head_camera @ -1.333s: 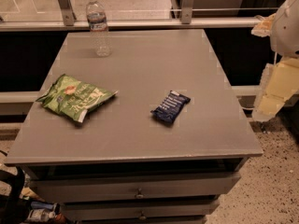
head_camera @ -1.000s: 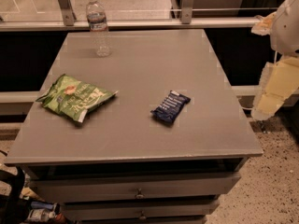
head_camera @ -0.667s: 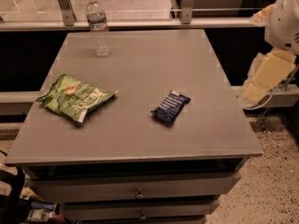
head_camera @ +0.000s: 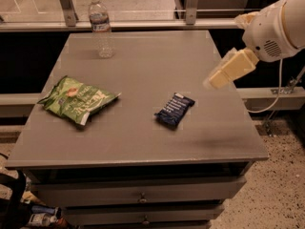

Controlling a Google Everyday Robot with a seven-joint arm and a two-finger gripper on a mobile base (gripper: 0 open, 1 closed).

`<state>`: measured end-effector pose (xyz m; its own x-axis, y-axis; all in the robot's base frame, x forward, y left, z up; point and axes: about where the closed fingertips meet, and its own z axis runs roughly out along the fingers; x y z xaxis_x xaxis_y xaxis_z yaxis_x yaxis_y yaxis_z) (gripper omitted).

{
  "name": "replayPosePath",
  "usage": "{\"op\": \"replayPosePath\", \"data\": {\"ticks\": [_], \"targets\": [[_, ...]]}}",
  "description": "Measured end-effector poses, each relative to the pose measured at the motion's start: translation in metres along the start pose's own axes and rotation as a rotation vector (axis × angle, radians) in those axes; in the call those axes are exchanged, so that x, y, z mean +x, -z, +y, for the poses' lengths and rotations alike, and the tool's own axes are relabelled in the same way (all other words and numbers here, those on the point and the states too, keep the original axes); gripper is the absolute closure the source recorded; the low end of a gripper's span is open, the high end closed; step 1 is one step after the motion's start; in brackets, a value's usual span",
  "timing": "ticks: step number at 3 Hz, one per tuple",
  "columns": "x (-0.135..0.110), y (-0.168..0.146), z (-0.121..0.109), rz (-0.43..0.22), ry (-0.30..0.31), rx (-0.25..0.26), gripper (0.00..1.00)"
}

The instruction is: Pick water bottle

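The water bottle [head_camera: 101, 26] stands upright near the far left edge of the grey table [head_camera: 143, 66]. It is clear with a white cap and a blue-and-white label band. My arm comes in from the upper right, white and cream. My gripper [head_camera: 215, 80] is above the table's right side, far from the bottle and well to its right. It holds nothing that I can see.
A green chip bag [head_camera: 76, 99] lies on the left of the table. A dark blue snack bar [head_camera: 174, 109] lies right of the middle. A railing with glass runs behind the table. Drawers are under the tabletop. A cable hangs at the right.
My arm has swung in from the right edge toward the table, moving left and up over its right side. The bottle, bag and bar have not moved.
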<state>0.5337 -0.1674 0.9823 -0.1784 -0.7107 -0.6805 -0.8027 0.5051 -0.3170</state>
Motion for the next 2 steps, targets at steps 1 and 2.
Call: {"op": "replayPosePath", "data": {"ticks": [1, 2], "targets": [[-0.029, -0.031, -0.029, -0.196, -0.064, 0.044, 0.00], [-0.063, -0.054, -0.061, -0.375, -0.109, 0.095, 0.00]]}}
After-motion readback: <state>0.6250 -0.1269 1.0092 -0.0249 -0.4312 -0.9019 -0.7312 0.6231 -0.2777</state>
